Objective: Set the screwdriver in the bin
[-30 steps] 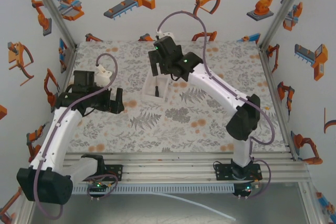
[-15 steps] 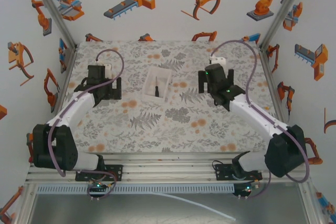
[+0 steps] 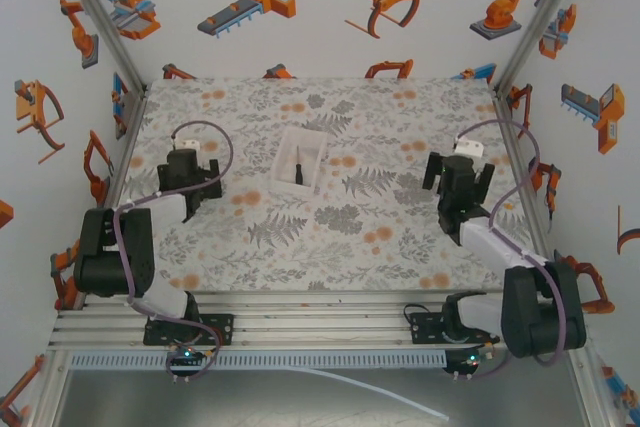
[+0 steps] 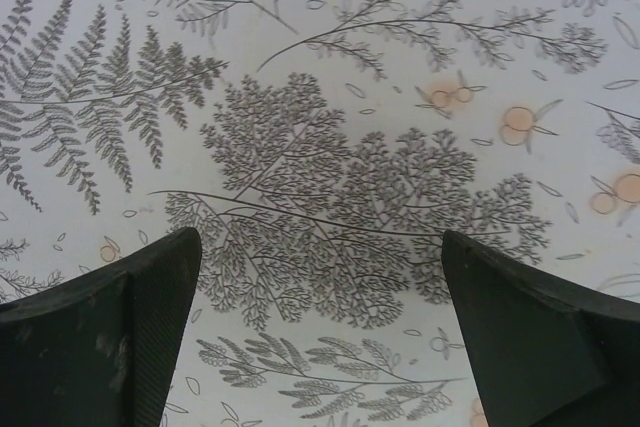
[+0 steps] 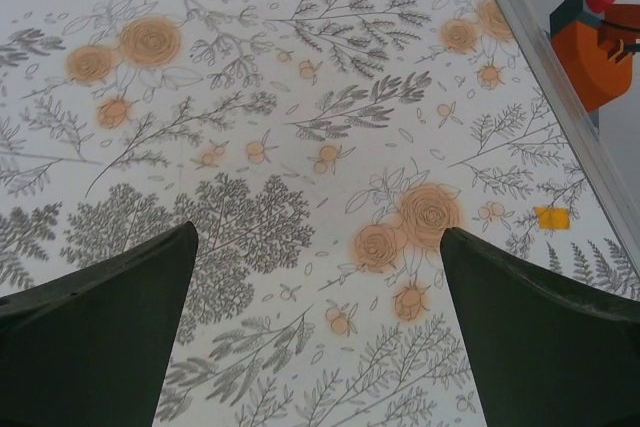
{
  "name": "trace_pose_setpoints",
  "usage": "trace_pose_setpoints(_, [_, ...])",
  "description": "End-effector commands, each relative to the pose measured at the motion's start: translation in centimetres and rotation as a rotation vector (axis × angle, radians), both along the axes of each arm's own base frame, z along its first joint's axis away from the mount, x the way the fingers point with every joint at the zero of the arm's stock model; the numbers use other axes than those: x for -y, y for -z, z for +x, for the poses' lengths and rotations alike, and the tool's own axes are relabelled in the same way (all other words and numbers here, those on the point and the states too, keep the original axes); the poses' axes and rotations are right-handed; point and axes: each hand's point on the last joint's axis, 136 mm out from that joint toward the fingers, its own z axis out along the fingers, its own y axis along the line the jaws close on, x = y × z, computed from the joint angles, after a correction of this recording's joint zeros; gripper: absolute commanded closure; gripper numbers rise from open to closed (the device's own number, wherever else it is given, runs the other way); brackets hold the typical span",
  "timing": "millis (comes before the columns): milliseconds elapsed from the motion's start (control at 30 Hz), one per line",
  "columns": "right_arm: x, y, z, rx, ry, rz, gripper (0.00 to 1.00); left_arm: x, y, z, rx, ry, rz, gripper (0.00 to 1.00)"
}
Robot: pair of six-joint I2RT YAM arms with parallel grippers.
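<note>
**A:** The left claw [image 4: 320,247] is spread wide. There's nothing between its fingers [image 4: 120,327] but the fern print of the desk [image 3: 380,237].

**B:** Same with the right claw [image 5: 318,237]: gaping and empty, with orange flowers under it. So where's the screwdriver [image 3: 298,173]?

**A:** Seen from above, it lies inside the bin [image 3: 306,142], toward the near end. The bin sits at about ten o'clock from the middle of the desk. The left claw is out at the bin's nine and the right at its three to four, both well apart from it.

**B:** Then I'd say the job looks done.

**A:** I'd think so. If it ever needed lifting, I'd guess it's light and stiff, and the slim black handle would likely roll or slip. I'd pinch across the handle, the thick part, because the shaft looks too thin to trust.

**B:** The bin's walls stand close round it, so there's little room to reach in. That thin clear plastic might skid if nudged.

**A:** What can't you make out?

**B:** The tip. The dark shaft seems to point toward the far end, but it fades against the whitish plastic. I can't tell whether the tool lies flat or leans on a wall. Up close, the fingers are cut off at the bottom edge.
</note>
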Motion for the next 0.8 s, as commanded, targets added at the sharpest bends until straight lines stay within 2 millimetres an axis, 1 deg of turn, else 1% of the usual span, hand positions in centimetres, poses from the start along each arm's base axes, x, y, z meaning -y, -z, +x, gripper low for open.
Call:
trace_pose_setpoints(0, [1.2, -1.1, 1.1, 0.126, 0.014, 0.027, 0.01, -0.3, -3.3, 1.5, 0.204, -0.005, -0.065, 0.03])
trace_pose_setpoints(100, [1.5, -1.7, 1.5, 0.181, -0.009, 0.04, 0.01, 0.1, -3.1, 0.8, 0.259, 0.027, -0.083, 0.03])
trace_pose_setpoints(200, [1.4, -1.5, 2.1, 0.165, -0.061, 0.029, 0.01, 0.2, -3.1, 0.1, 0.308, 0.041, -0.089, 0.03])
trace_pose_setpoints(233, [1.5, -1.2, 2.0, 0.153, -0.07, 0.007, 0.01, 0.1, -3.0, -0.1, 0.326, 0.031, -0.09, 0.03])
trace_pose_setpoints(267, [2.1, -1.3, 1.8, 0.159, -0.045, 0.001, 0.01, -0.3, -2.6, -0.6, 0.348, 0.009, -0.086, 0.03])
trace_pose_setpoints(300, [2.5, -1.3, 1.6, 0.175, -0.036, 0.019, 0.01, -0.5, -2.9, -0.7, 0.389, 0.006, -0.081, 0.03])
trace_pose_setpoints(400, [2.1, -1.1, 1.4, 0.193, -0.076, 0.062, 0.01, -0.4, -2.8, -0.9, 0.363, 0.004, -0.087, 0.03])
trace_pose_setpoints(467, [1.3, -0.5, 0.9, 0.161, -0.126, 0.071, 0.02, -0.7, -2.7, -0.5, 0.365, -0.009, -0.083, 0.03])
trace_pose_setpoints(500, [1.2, 0.1, 0.5, 0.148, -0.129, 0.071, 0.02, -0.7, -2.6, -0.4, 0.347, -0.01, -0.082, 0.03])
trace_pose_setpoints(567, [1.6, 1.4, -0.2, 0.156, -0.107, 0.058, 0.01, -0.5, -2.6, -0.3, 0.342, -0.005, -0.078, 0.03])
trace_pose_setpoints(633, [1.9, 2.3, -0.6, 0.188, -0.093, 0.048, 0.01, -0.5, -2.6, -0.3, 0.341, -0.004, -0.079, 0.03])
trace_pose_setpoints(700, [1.6, 2.7, -0.6, 0.23, -0.111, 0.053, 0.01, -0.5, -2.5, -0.3, 0.339, -0.004, -0.077, 0.03])
trace_pose_setpoints(767, [1.1, 3.9, -0.2, 0.217, -0.14, 0.057, 0.01, -0.5, -2.6, -0.3, 0.342, -0.004, -0.078, 0.03])
